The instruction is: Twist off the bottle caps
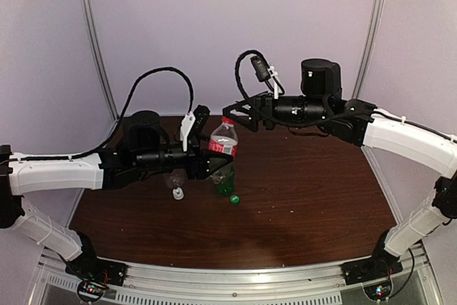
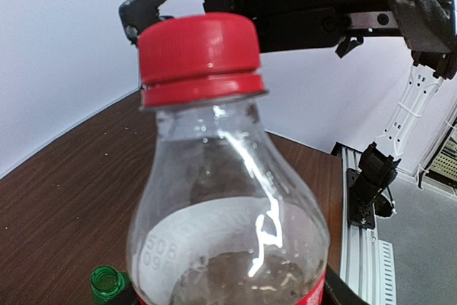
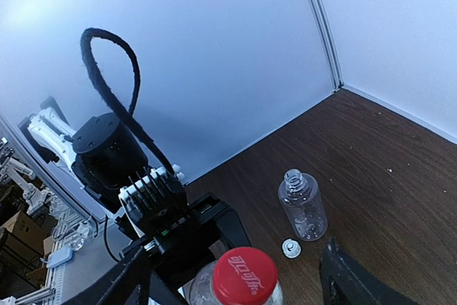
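Your left hand [image 1: 218, 166] is clamped on the lower body of the red-label bottle [image 2: 228, 226] and holds it upright near the middle of the desk [image 1: 307, 183]. The red cap [image 2: 198, 55] sits on that bottle's neck. Your right hand [image 1: 237, 114] is at the bottle's top with its 2 fingers [image 3: 350, 280] spread apart, 1 on each side of the red cap. In the right wrist view, neither finger touches the cap. The green bottle [image 1: 226, 182] is just beside the held bottle, its neck open, and the green cap [image 1: 233, 198] lies on the desk just in front of it. The clear bottle [image 3: 303, 206], also open, is under your left arm, with the white cap [image 3: 290, 248] on the desk beside it.
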